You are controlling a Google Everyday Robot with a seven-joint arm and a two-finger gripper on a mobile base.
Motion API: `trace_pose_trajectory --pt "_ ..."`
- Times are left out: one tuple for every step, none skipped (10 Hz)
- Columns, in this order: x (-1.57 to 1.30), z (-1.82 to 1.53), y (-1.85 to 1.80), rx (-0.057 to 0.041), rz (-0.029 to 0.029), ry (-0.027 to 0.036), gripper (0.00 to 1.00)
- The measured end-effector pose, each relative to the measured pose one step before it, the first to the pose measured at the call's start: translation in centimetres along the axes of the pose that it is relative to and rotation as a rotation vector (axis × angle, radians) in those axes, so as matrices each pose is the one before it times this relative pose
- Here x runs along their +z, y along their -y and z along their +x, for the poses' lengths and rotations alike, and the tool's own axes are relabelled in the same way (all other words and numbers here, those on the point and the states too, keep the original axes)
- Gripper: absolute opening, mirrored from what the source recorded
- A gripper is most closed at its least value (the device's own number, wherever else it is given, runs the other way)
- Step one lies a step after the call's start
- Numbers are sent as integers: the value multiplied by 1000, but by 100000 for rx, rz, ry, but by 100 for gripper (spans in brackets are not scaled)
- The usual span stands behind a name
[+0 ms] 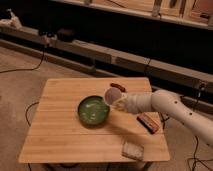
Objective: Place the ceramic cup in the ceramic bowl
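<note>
A light wooden table (65,135) fills the lower middle of the frame. On it, left of centre, sits the ceramic bowl (93,111), round, with a glossy green inside and a dark rim. The robot's white arm (170,107) reaches in from the right edge of the frame toward the middle. At its end the gripper (120,102) is closed on the ceramic cup (113,96), which is off the table and tilted, its pale open mouth turned toward the upper left. The cup hangs at the bowl's right rim, partly overlapping it in this view; whether the 2 touch cannot be told. Just behind the cup, near the table's far edge, lies a small reddish item (116,86). Below the arm, toward the table's right side, lies an oblong reddish-brown packet (148,122). Near the front right corner rests a pale, squarish packet (131,149). Dark cables (20,67) trail over the floor at the left.
</note>
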State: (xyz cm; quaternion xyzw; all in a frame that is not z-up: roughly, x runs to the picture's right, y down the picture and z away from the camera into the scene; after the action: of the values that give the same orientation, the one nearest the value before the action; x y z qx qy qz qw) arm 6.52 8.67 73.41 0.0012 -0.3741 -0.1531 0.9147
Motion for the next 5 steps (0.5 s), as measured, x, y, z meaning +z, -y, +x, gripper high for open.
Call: trace_pose_trajectory --pt "1259 -357 24 -1284 -121 4115 0" --pt "1008 -214 -157 973 -920 4209 0" --pt "972 -63 -247 2250 -1734 4994 2" --pt "700 129 -267 1716 -2510 3724 10" --pt "566 526 -280 738 -4385 1952 22"
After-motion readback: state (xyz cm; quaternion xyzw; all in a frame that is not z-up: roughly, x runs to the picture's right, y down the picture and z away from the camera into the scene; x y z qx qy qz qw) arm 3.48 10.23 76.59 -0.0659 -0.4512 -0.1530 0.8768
